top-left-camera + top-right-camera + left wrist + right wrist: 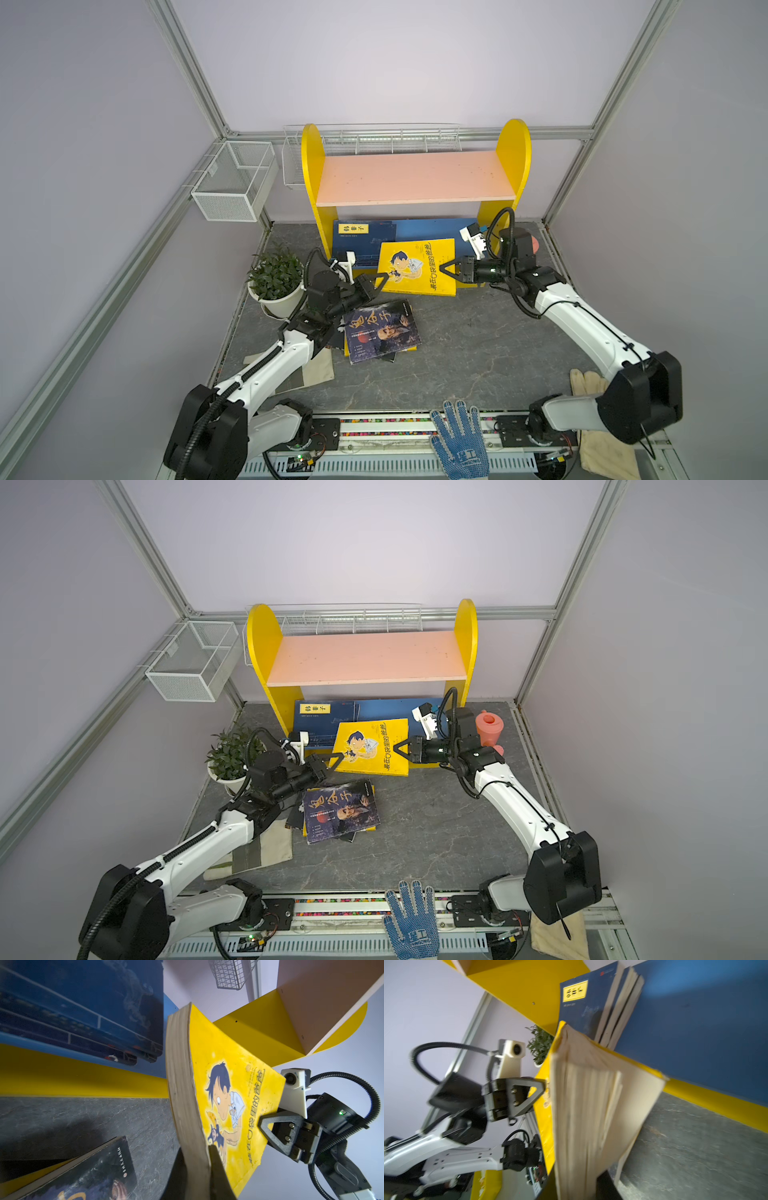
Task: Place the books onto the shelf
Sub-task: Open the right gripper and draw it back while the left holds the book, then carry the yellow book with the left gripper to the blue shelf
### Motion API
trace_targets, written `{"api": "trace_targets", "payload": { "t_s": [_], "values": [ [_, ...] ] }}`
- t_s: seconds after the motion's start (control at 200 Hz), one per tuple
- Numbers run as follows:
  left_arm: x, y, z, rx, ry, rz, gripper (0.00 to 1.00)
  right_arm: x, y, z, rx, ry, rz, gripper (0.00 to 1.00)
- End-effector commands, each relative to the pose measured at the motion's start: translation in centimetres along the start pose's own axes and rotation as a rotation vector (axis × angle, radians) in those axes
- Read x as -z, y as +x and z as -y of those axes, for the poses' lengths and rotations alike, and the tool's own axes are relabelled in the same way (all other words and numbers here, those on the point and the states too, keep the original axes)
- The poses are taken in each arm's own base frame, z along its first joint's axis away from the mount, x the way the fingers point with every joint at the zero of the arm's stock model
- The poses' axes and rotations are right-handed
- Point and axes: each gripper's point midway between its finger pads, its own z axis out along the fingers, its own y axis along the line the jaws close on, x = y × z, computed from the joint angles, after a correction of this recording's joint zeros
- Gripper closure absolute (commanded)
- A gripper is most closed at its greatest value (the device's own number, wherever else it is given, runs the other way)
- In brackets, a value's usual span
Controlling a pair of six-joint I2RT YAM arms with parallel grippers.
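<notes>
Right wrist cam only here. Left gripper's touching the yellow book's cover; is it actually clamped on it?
Observer: Yes. In the left wrist view the left gripper has a finger on each face of the yellow book, closed across its page edge.
Operator: Any books off the shelf?
Observer: In both top views a dark portrait book lies flat, cover up, in front of the shelf.
Operator: Top board?
Observer: The pink upper board has no book on it.
</notes>
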Motion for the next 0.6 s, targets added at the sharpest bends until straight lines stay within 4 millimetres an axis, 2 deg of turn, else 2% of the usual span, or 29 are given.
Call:
{"api": "trace_targets", "payload": {
  "t_s": [0.0, 0.06, 0.165, 0.34, 0.455, 0.595],
  "values": [
    [-0.6, 1.0, 1.8, -0.134, -0.023, -0.014, 1.0, 2.0, -3.3, -0.6, 0.067, 0.122, 0.166, 0.43],
    [-1.1, 0.0, 2.2, -0.108, 0.002, 0.038, 1.0, 3.6, -4.0, 0.7, 0.072, 0.244, 0.242, 0.34],
    [-2.6, -1.0, 3.4, -0.134, 0.032, 0.067, 1.0, 7.7, -4.4, 4.5, 0.038, 0.536, 0.353, 0.32],
    [-5.4, -2.4, 5.4, -0.17, 0.079, 0.098, 1.0, 14.1, -2.1, 8.8, -0.061, 0.859, 0.439, 0.31],
    [-6.5, -3.5, 7.3, -0.166, 0.155, 0.126, 1.0, 16.0, -0.9, 10.0, -0.111, 0.888, 0.454, 0.3],
    [-7.7, -4.1, 8.6, -0.131, 0.23, 0.132, 1.0, 16.2, -0.4, 10.4, -0.125, 0.881, 0.423, 0.3]
  ]
}}
